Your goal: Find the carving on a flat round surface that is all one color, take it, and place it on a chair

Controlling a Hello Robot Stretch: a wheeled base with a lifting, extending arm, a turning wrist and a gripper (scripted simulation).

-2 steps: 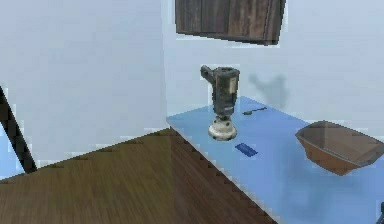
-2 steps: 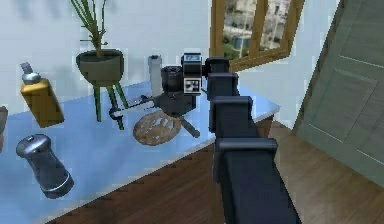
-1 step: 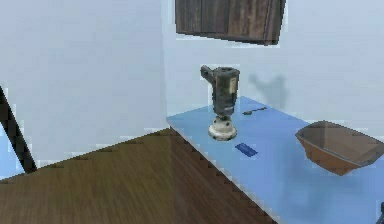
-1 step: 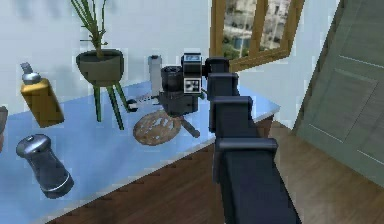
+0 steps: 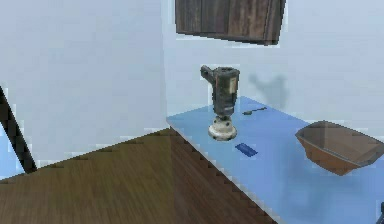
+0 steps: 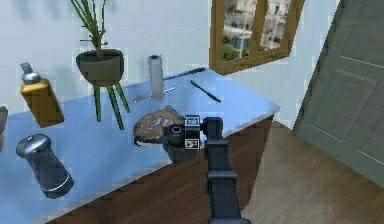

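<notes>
Arm side view: blue worktop (image 6: 105,162), wood floor (image 6: 300,178), one window (image 6: 252,35), one door (image 6: 352,70). Beyond fingers (image 6: 160,133): one plant (image 6: 100,65), one paper roll (image 6: 156,76). Brown dish (image 6: 150,121) at fingers; cannot tell whether anything held.

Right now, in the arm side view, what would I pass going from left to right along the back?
An amber bottle → potted plant on its stand → white roll → window → door.

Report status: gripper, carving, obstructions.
Gripper at a brown round thing on the blue counter; hold cannot be told. Carving upright on its white round base, forward view. Plant stand and paper roll beyond the arm.
</notes>
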